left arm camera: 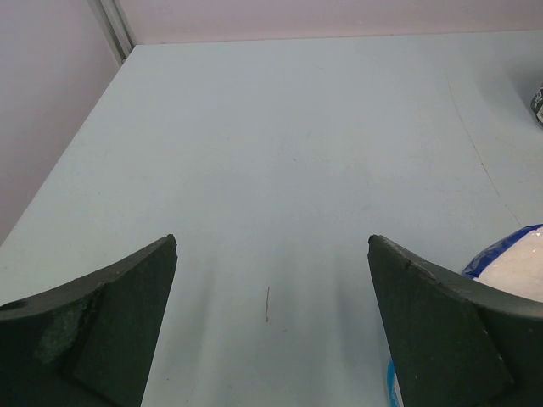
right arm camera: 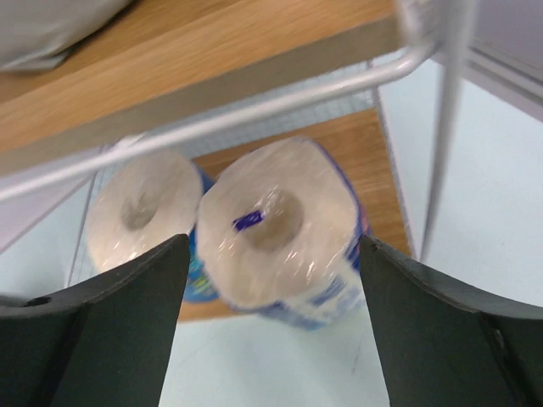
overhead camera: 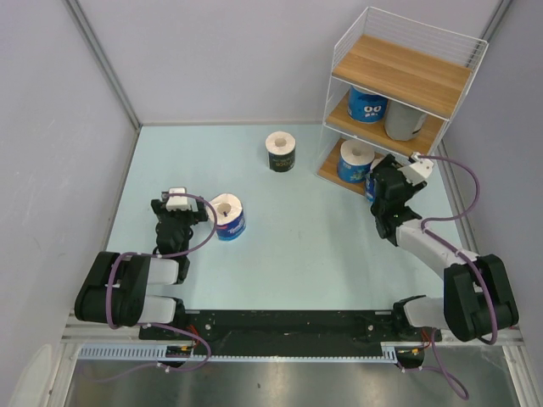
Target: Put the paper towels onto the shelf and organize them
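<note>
Your right hand [right arm camera: 273, 254] has its jaws wide, one finger on either side of a blue-wrapped white paper roll [right arm camera: 276, 229] standing core up. No squeeze shows on the wrap. Whether the pads touch it cannot be told.

That roll sits at the front edge of the bottom board of the shelf [overhead camera: 407, 72], a three-tier stepped rack with light brown wooden boards and a thin white wire frame, at the far right corner of the tabletop [overhead camera: 322, 254]. Whether its whole base rests on the board cannot be told. A second blue-wrapped roll [right arm camera: 140, 216] stands against it on the same board. The middle board carries a third blue-wrapped roll [overhead camera: 368, 103] and a grey-wrapped roll [overhead camera: 405, 120].

Your left hand [left arm camera: 271, 246] is fully open and holds nothing; only bare tabletop shows between its fingers.

Two rolls are off the shelf:
- The loose blue-wrapped roll [overhead camera: 227, 216] stands toward the near left corner, core up. It is just beside the left hand on its right side, outside the right finger and not between the jaws.
- The black-wrapped roll [overhead camera: 281, 151] stands upright near the middle of the far edge, well apart from both hands and nearer the shelf.

Judgement: the left arm is nearer the loose blue-wrapped roll. Its axis is vertical, so shift the left hand rightward to straddle the roll across its width. The shelf lies across the tabletop from that arm.
</note>
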